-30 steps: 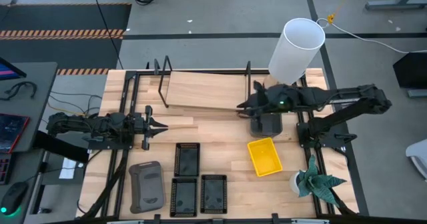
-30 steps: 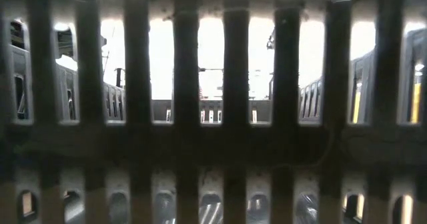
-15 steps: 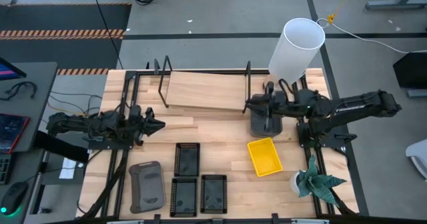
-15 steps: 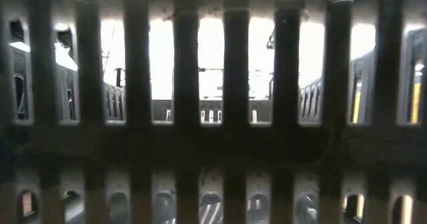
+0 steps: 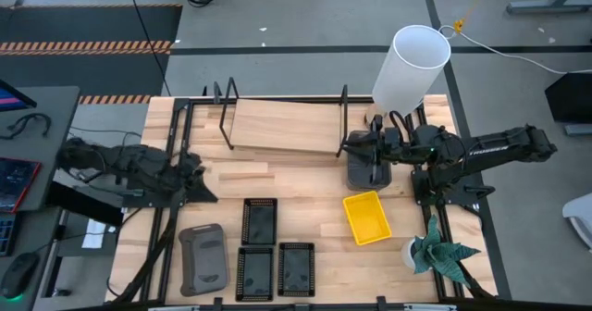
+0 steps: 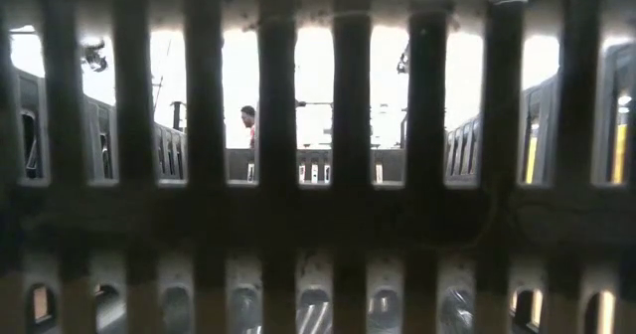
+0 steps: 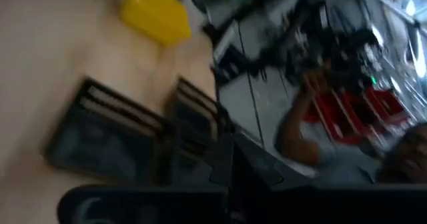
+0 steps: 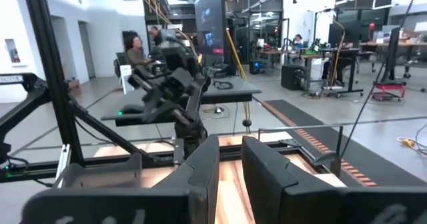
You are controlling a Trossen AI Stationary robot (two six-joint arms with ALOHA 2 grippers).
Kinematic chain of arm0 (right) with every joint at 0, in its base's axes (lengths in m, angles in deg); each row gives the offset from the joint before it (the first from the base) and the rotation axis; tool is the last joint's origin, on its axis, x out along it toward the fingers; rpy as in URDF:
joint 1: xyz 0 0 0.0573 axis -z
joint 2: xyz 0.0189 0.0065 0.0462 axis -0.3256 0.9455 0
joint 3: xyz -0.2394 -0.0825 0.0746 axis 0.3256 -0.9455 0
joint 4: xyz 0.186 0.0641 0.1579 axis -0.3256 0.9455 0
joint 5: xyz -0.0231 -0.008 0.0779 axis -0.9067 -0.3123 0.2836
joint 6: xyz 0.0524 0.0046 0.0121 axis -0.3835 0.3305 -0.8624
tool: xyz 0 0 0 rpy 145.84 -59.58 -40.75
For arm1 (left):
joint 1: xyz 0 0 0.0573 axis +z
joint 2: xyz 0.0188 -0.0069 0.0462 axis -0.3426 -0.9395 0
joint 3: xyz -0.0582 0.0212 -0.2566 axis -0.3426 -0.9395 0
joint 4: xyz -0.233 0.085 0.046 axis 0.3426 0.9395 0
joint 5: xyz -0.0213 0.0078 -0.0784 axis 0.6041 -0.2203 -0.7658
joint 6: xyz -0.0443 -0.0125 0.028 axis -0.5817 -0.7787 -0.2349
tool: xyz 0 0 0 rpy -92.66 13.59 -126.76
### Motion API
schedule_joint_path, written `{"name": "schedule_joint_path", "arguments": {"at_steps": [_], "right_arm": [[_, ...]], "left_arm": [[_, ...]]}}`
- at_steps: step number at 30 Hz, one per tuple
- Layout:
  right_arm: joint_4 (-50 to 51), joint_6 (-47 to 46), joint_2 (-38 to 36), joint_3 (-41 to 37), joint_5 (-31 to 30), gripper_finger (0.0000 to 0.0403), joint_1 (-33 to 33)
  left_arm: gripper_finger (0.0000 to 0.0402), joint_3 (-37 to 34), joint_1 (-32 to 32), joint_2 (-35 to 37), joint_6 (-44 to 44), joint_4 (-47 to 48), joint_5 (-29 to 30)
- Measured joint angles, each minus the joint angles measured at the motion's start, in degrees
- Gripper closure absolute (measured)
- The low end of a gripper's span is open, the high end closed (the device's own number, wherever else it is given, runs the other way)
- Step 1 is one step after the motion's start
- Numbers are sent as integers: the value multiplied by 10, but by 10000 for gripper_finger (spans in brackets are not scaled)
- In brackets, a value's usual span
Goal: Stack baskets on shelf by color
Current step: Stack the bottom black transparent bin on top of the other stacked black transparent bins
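Note:
The shelf [image 5: 282, 126] is a light wooden board between black wire end frames at the table's far side. One dark grey basket [image 5: 368, 173] sits on the table by the shelf's right end. My right gripper [image 5: 351, 146] hovers over that basket's far end, pointing left, fingers [image 8: 200, 174] a little apart. The yellow basket [image 5: 366, 217] lies just nearer. Three black mesh baskets [image 5: 260, 220] and another grey one [image 5: 203, 255] lie near the front edge. My left gripper [image 5: 196, 187] hangs at the table's left, angled toward the mesh baskets [image 7: 107, 131].
A tall white cylinder [image 5: 412, 66] stands at the far right corner, and a potted plant [image 5: 435, 251] at the near right. A basket's mesh wall [image 6: 318, 225] fills the low view. People [image 7: 313, 124] are in the room beyond. Bare wood lies between the shelf and the mesh baskets.
My left arm has drawn back toward the table's left edge, and its gripper has swung round toward the near edge. My right gripper has pulled back a short way to the right, off the shelf's right end. The grey basket beneath it has stayed put.

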Motion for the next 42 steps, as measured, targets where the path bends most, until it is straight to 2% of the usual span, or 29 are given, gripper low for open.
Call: {"name": "schedule_joint_path", "arguments": {"at_steps": [10, 14, 19, 25, 32, 37, 42], "right_arm": [[22, -21, 0, 0, -3, 332, -5], [22, -21, 0, 0, -3, 332, -5], [17, -21, 1, 0, -3, 332, -5], [14, -21, 1, 0, -3, 332, -5], [14, -21, 1, 0, -3, 332, -5], [14, -21, 1, 0, -3, 332, -5], [15, -21, 1, 0, -3, 332, -5]], "left_arm": [[396, 85, -168, -196, -142, 40, 6], [396, 116, -220, -264, -214, 111, -2], [396, 133, -261, -329, -231, 183, -3], [376, 134, -270, -384, -198, 188, 5], [356, 153, -224, -396, -149, 221, -12], [359, 201, -220, -396, -85, 367, 68], [347, 203, -231, -403, -67, 380, 100]]}}
